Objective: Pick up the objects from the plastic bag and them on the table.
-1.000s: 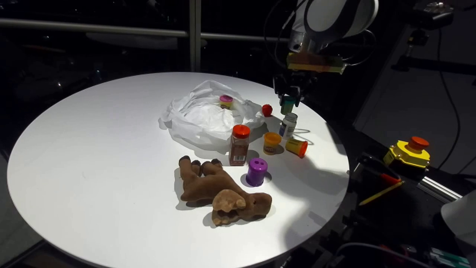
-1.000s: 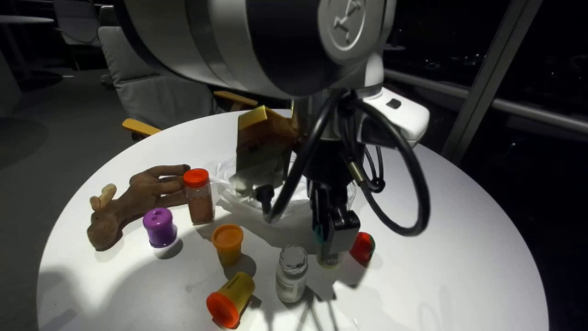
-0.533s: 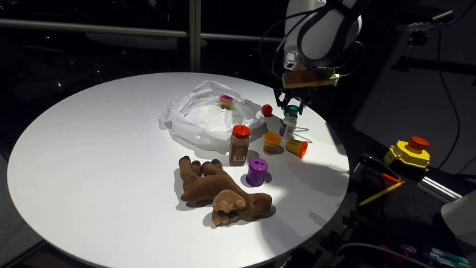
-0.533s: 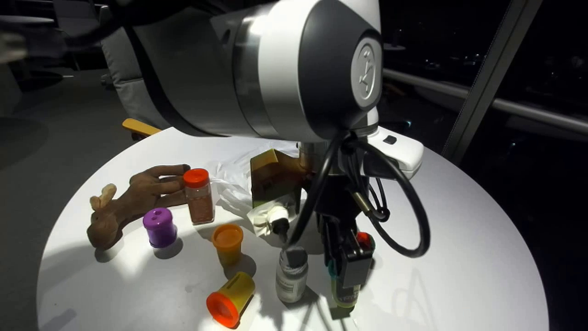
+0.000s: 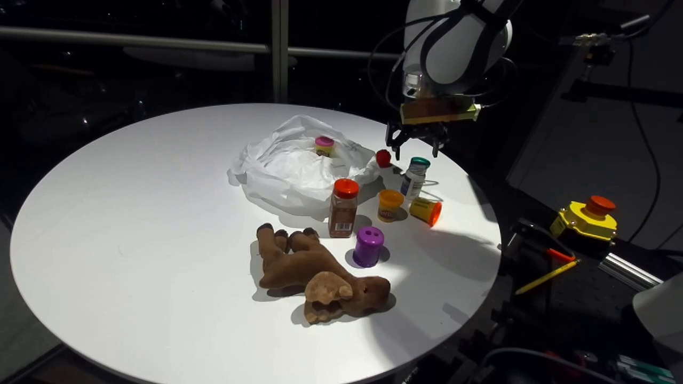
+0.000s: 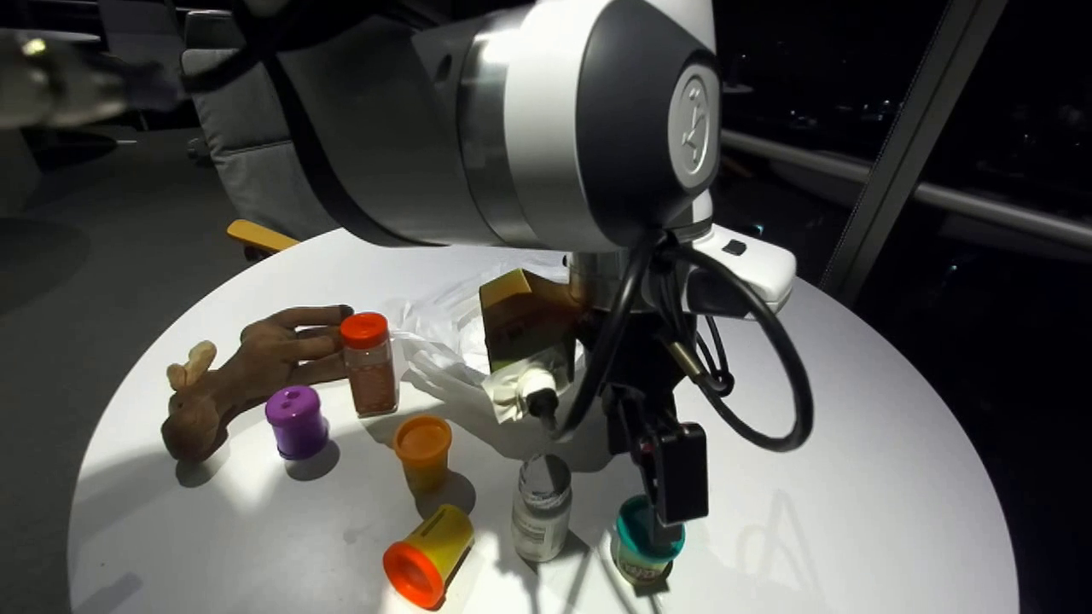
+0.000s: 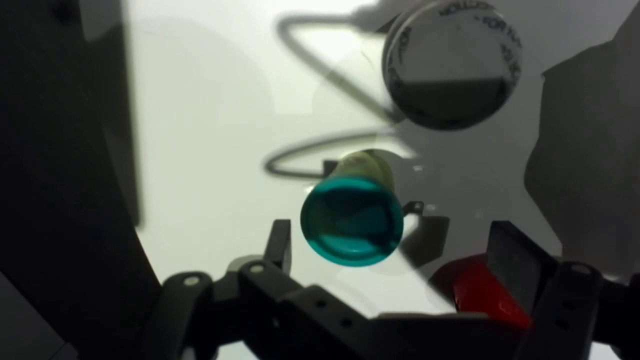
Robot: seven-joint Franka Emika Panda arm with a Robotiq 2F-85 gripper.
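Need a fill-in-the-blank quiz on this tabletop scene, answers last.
1. The pink-lidded tub sits in the ____.
2. The plush toy is colored ____.
3. One orange-lidded tub stands upright; the similar tub lies on its ____.
4. In the wrist view, the jaws stand ____, gripping nothing.

Missing words: plastic bag; brown; side; open.

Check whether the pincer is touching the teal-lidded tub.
Apart. The wrist view shows it: the pincer stands open, with table showing between the teal-lidded tub and both fingers.
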